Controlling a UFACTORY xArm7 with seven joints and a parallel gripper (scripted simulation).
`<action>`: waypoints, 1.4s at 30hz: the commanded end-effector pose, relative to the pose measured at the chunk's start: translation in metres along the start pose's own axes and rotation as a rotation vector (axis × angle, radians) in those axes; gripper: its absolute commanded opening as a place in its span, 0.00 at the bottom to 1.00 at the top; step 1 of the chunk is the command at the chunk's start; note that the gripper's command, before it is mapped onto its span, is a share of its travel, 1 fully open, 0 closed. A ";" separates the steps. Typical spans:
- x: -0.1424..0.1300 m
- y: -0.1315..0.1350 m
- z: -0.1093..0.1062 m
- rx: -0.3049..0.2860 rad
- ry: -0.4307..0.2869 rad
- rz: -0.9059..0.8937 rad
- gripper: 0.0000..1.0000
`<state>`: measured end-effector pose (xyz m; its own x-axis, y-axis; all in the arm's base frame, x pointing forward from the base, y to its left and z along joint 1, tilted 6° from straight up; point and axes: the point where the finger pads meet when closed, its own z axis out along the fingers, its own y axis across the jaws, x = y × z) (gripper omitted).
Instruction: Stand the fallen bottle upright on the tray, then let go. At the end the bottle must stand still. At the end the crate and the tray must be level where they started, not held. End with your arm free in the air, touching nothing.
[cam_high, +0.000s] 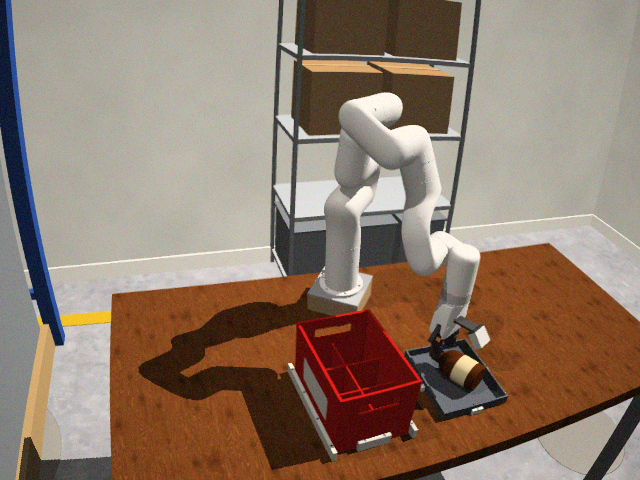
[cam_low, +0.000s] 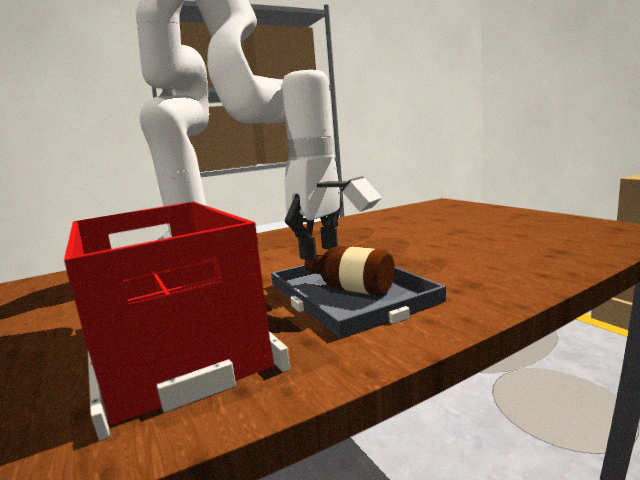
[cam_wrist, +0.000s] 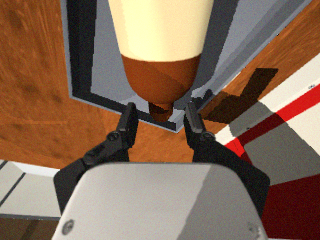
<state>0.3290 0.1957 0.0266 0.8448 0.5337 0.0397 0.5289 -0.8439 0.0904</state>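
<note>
On the left of the counter (cam_high: 206, 423) stands the red crate (cam_low: 165, 304), level and not touched. Just beside it, to the right, is the grey tray (cam_low: 413, 289), w/ the bottle (cam_low: 356, 269) lying on its side inside it.

The gripper (cam_low: 316, 246) hangs above the tray's back-left corner, right at the neck end of the bottle. Fingers are spread partway and pinch nothing; in the wrist view the neck (cam_wrist: 161, 109) sits between the two tips, w/ a gap on each side.

Key relation: the bottle's long axis runs away from the fingers, neck toward them, base pointing to the tray's front-right corner, approx. diagonally across the tray. So the fingers straddle the narrow end, across the axis. My judgement: next step is to close on the neck and tip the bottle up around its base. Risk: a thin neck may slip, or the base may slide on the tray.
</note>
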 end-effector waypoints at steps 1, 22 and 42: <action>0.002 0.000 0.004 0.001 0.004 0.000 0.65; 0.002 0.000 0.024 0.001 0.004 0.000 0.65; 0.002 0.000 0.032 0.001 0.004 0.000 0.65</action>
<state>0.3319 0.1940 -0.0059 0.8447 0.5337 0.0398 0.5289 -0.8439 0.0903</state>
